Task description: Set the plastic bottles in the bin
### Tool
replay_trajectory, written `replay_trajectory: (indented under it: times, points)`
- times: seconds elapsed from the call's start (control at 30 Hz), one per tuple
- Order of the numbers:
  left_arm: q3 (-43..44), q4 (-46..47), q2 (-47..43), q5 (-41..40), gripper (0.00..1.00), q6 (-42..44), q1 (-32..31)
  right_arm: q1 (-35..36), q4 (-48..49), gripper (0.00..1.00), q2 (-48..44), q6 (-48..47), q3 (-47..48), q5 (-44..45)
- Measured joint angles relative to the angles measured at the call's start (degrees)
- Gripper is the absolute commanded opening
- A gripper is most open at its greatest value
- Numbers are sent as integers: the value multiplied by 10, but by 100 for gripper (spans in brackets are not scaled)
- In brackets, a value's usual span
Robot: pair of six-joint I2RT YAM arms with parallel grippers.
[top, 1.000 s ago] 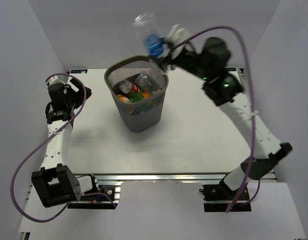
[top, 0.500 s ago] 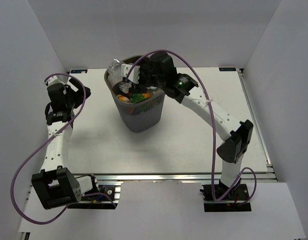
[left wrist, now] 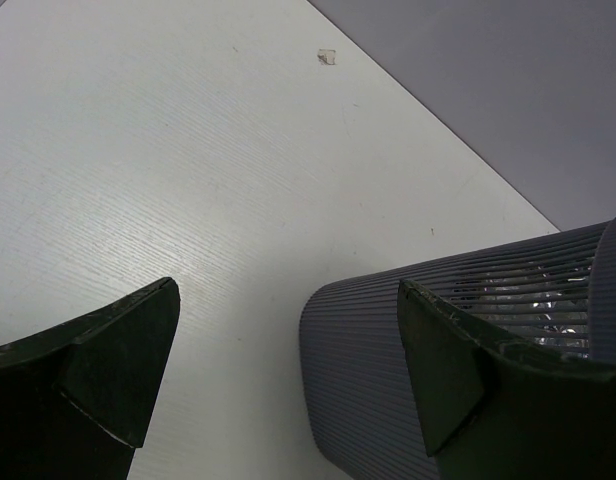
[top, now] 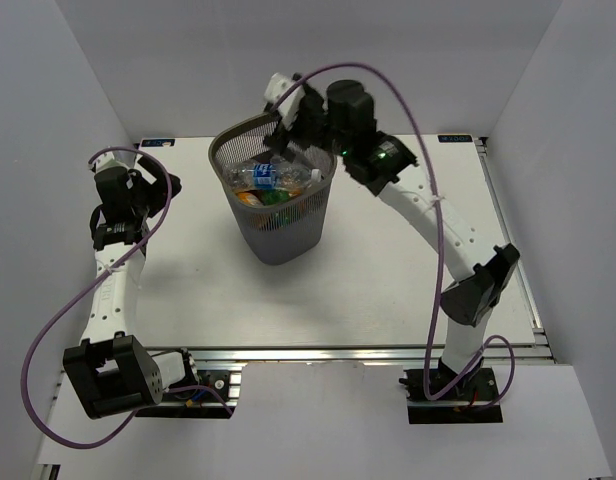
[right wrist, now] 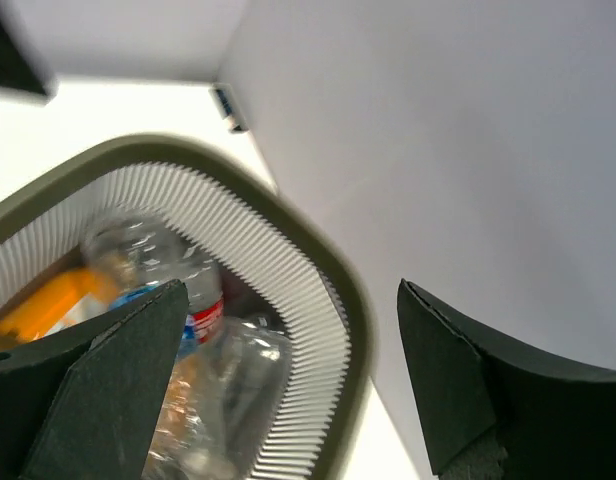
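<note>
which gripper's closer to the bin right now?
Right. The right gripper hangs open above the far rim of the bin; the left gripper sits well off to its left, apart.

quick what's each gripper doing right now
Left gripper: open, holding nothing.
Right gripper: open, holding nothing, above the bin.

- right arm (top: 428,215) reaches far forward and up, elbow bent; right gripper (top: 288,105) tilted downward, jaws spread wide, nothing between them (wrist cam shows it clearly);
- left arm (top: 110,290) tucked back on its own side; left gripper (left wrist: 288,290) wide open too, empty
</note>
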Motion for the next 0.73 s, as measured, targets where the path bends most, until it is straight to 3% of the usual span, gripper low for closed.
replay_trajectory:
  times: [0.17, 0.27, 0.37, 0.6, 0.73]
  points:
    - [0, -5, 0, -11, 98, 0, 0, -130, 42, 89, -44, 189, -7, -5]
    - [0, -7, 0, -19, 98, -2, 0, -245, 57, 89, -112, 274, -96, 28]
    - [-1, -3, 0, -27, 98, -5, 0, -329, 62, 89, -206, 355, -257, 109]
    - [-15, 11, 5, -35, 98, -7, 0, -368, 80, 89, -386, 507, -654, 195]
    - [-15, 11, 12, -47, 98, -7, 0, -368, 50, 89, -413, 522, -732, 209]
